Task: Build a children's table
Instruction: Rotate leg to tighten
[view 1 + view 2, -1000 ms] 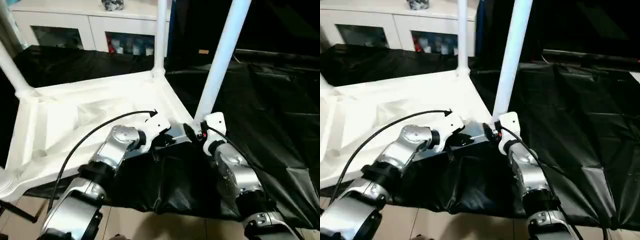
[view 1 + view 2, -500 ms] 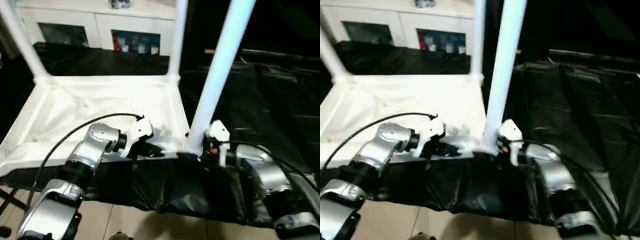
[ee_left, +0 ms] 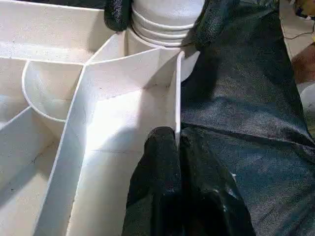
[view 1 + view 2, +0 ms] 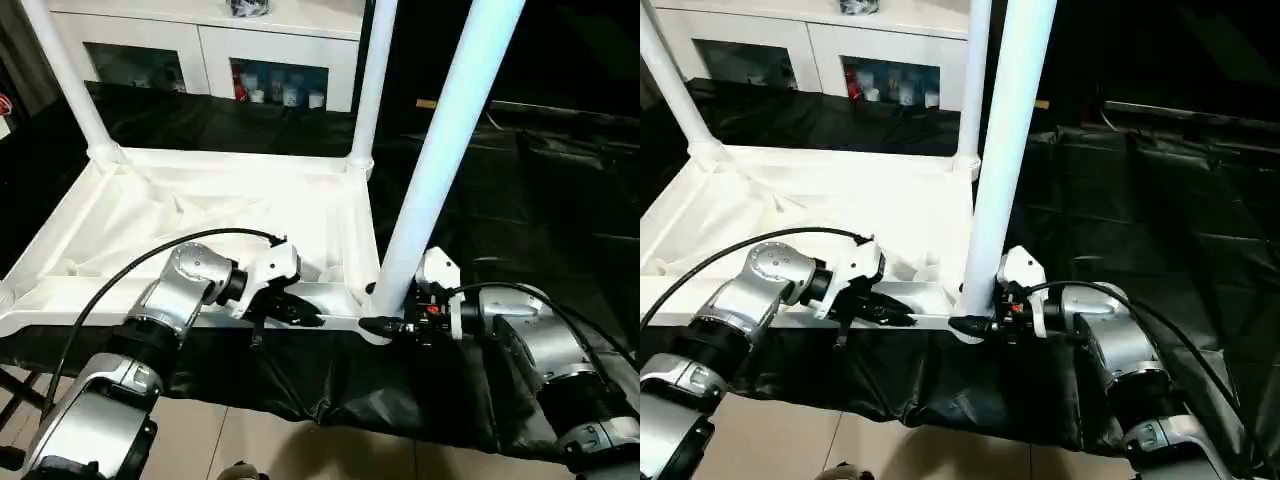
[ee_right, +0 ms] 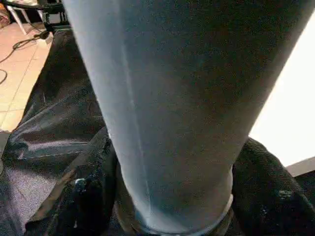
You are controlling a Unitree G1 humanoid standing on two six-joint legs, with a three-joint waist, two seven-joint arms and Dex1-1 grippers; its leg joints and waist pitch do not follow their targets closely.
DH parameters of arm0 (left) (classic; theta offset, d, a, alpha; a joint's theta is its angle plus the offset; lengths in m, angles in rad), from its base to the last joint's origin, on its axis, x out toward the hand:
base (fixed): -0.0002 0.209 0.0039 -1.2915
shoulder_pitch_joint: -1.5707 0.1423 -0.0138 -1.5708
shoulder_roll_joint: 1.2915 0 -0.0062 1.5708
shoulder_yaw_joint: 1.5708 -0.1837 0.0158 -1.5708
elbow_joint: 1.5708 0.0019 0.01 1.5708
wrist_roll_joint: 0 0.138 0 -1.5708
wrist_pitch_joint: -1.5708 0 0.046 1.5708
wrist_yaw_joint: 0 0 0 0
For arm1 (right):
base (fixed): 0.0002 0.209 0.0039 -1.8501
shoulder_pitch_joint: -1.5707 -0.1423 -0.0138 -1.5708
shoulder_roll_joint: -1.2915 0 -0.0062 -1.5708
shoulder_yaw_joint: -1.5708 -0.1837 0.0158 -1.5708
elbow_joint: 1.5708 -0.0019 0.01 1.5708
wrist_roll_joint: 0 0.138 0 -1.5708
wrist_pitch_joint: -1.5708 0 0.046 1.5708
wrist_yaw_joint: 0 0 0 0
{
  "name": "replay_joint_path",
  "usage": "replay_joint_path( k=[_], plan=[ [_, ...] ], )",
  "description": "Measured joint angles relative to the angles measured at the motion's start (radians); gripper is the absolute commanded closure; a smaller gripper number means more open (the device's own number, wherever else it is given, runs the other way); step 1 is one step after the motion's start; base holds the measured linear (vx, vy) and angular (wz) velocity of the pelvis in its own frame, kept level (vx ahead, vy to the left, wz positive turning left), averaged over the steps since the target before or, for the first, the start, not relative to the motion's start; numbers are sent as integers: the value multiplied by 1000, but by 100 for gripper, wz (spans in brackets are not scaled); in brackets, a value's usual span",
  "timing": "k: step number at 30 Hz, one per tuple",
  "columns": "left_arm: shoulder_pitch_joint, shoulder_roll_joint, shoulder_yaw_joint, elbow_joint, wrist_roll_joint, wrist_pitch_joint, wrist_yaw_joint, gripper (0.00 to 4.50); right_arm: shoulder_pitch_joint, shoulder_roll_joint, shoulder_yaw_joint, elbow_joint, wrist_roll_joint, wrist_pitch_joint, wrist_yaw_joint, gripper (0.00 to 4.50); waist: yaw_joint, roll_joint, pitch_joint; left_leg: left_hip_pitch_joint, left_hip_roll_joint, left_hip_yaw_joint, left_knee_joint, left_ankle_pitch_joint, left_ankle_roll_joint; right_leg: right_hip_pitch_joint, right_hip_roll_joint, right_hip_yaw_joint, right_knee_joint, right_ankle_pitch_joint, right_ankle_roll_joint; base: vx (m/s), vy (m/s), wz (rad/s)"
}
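White table top (image 4: 200,220) lies upside down on a black sheet (image 4: 520,200), ribbed underside facing up, w/ three legs standing in corner sockets. Right claw (image 4: 385,325) is closed around the base of the near leg (image 4: 440,150), fingers either side. Left claw (image 4: 305,315) is pinched shut on the top's near rim, just beside that corner. White cabinet (image 4: 210,50) w/ glass doors stands behind.

A black sheet (image 4: 540,180) covers the surface, bearing the upturned children's table (image 4: 200,215).
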Motion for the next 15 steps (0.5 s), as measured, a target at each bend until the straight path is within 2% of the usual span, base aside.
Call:
replay_joint_path(
  k=[4,10,15],
  plan=[
    [-4,-13,2,16,5,-5,39,450,20,29,-20,0,-2,0,-55,179,0,0,0,1,0,0,0,0,0,1,0,0,0,0,0,0,0,0],
    [-29,-98,31,70,54,5,278,450,35,166,-128,45,-33,-6,-444,181,-15,-1,-2,4,0,0,3,0,0,3,0,1,1,0,0,0,0,0],
    [-46,-173,40,84,84,55,441,450,-1,268,-181,90,-72,-1,-743,181,-28,4,-4,4,-1,0,3,0,0,4,-1,2,-2,0,0,0,0,0]
  ],
)
